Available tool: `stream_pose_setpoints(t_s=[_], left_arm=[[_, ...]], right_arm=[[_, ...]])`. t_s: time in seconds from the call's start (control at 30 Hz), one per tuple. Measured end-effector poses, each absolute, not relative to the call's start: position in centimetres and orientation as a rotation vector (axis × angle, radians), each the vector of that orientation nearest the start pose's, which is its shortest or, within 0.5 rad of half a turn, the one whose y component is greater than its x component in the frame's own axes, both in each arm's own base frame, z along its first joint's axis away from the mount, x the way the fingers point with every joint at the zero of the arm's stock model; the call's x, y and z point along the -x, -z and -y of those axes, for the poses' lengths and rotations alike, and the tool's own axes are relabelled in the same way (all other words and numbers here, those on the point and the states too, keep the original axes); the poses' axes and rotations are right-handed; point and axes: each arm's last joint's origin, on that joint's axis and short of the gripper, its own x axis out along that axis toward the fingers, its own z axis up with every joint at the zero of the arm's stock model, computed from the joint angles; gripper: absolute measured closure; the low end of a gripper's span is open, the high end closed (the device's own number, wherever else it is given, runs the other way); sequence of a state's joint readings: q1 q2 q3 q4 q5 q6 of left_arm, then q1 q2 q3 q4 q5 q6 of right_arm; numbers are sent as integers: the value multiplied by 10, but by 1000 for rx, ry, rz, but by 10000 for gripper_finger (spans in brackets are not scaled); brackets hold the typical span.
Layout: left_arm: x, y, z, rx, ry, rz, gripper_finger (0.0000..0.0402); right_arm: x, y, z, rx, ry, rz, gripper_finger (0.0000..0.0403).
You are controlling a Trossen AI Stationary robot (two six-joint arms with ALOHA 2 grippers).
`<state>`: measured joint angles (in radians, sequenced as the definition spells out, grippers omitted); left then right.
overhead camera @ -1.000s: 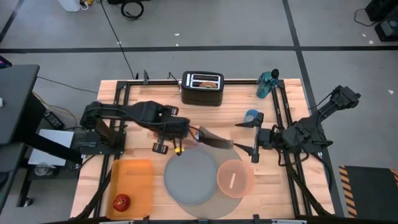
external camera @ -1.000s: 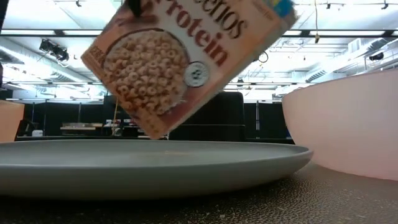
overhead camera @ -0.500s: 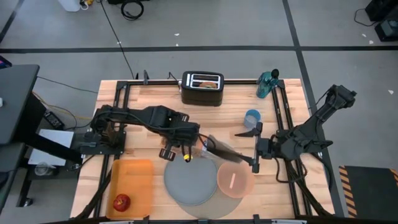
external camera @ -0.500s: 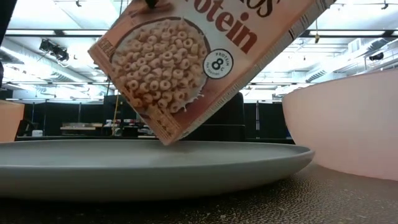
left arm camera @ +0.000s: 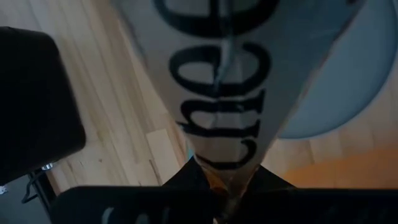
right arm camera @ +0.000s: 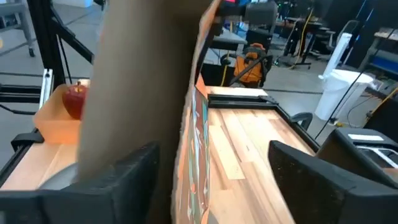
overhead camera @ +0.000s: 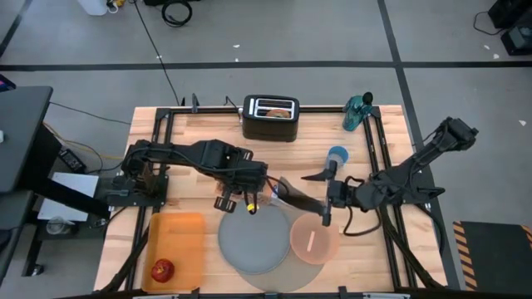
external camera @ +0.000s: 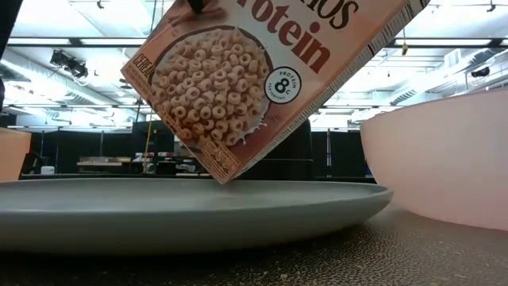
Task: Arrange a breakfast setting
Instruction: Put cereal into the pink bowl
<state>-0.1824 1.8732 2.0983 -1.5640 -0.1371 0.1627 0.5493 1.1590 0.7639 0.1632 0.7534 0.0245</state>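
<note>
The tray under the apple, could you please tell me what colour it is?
Orange; the tray shows best in the high view, holding the apple.

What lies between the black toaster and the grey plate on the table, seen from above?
In the high view, the tilted cereal box held by the left hand hangs between the toaster and the grey plate, over bare wood.

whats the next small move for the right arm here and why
Probably close the right end effector on the cereal box's open top. The left end effector holds the box tilted on the toaster side of the grey plate and the pink bowl, and in the right wrist view the box edge sits between open fingers, so a second grip looks ready before pouring.
</note>
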Motion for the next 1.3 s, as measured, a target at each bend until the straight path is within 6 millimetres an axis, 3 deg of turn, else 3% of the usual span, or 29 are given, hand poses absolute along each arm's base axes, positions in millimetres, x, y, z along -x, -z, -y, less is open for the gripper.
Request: stream_pose_setpoints(t_s=[0.6, 0.77, 1.03, 1.3], left_arm=[[-342, -375, 59, -304, 111, -1310, 379], [-343, -375, 59, -267, 75, -1300, 343], [-341, -375, 63, -273, 29, -1316, 237], [-336, -375, 80, -259, -16, -1305, 174]], right_arm=[[-234, -269, -118, 72, 199, -240, 385], [-234, -267, -118, 42, 197, -255, 388], [-233, -266, -118, 39, 191, -261, 394], [-231, -266, -124, 40, 146, -267, 396]])
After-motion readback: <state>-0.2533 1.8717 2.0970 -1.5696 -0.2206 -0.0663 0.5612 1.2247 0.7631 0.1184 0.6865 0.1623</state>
